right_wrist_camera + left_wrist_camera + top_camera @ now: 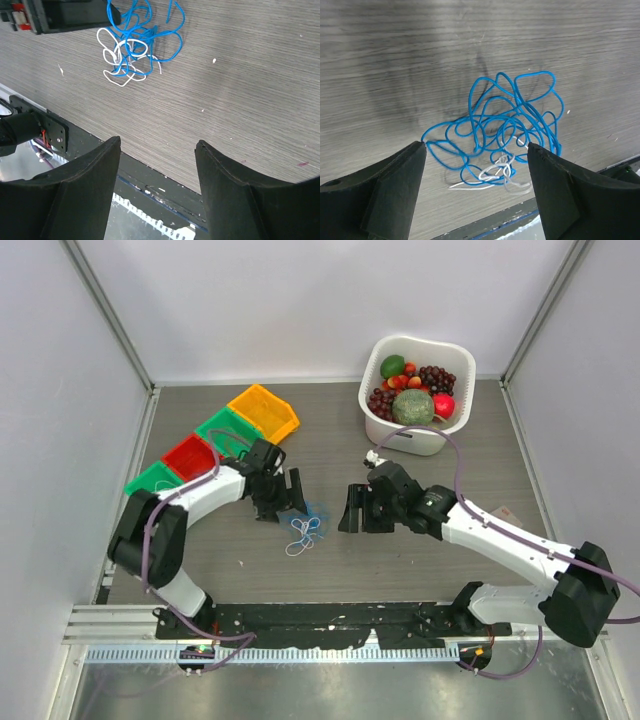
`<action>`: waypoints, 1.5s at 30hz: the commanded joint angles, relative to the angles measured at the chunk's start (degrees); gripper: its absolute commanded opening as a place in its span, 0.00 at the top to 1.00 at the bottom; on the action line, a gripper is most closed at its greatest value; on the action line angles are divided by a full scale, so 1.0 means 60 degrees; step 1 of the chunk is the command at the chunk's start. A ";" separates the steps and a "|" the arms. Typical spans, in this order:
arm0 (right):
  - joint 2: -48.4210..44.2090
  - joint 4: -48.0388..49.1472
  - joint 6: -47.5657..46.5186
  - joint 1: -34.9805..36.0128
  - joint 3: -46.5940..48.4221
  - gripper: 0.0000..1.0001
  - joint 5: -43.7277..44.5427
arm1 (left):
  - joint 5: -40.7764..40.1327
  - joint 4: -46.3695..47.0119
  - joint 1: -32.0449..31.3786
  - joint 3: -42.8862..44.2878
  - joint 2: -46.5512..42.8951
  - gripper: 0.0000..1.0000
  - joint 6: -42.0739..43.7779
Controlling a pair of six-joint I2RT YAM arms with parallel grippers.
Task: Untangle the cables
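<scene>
The jaws of the left gripper point(476, 145) stand spread wide and hold nothing. They straddle the cables point(505, 125), which lie loose on the table point(395, 60) between and just ahead of the two fingertips. That placement reads as a pick lined up but not yet made. One outer loop of the blue cable point(490, 120) reaches the tip of one finger, though whether it touches cannot be told. The white cable point(495, 175) is knotted into the near side of the bunch, closest to the jaw gap, so closing here would likely catch both colours at once. No other colours can be made out in the bunch. To the right, the jaws of the right gripper point(158, 142) are also released and empty, and only bare table shows between them. From these jaws the bunch lies well ahead and off to one side, right beside the other arm's finger. This arm probably hangs back so the two do not crowd each other, ready to take a free loop once the bunch is lifted.
</scene>
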 commanded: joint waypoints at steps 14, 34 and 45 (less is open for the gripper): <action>-0.0557 -0.0253 -0.0230 -0.0038 0.0282 0.34 0.0470 | 0.1708 0.0166 -0.0842 0.1412 0.1457 1.00 -0.1099; 0.1494 0.2633 -0.0040 -0.0461 -0.0156 0.46 0.1198 | 0.3992 -0.0025 -0.1033 0.2204 -0.1914 1.00 -0.1801; -0.1712 0.2356 0.0007 -0.1839 -0.2033 0.99 0.1378 | 0.1095 0.0284 -0.2731 0.3301 -0.2106 1.00 -0.1144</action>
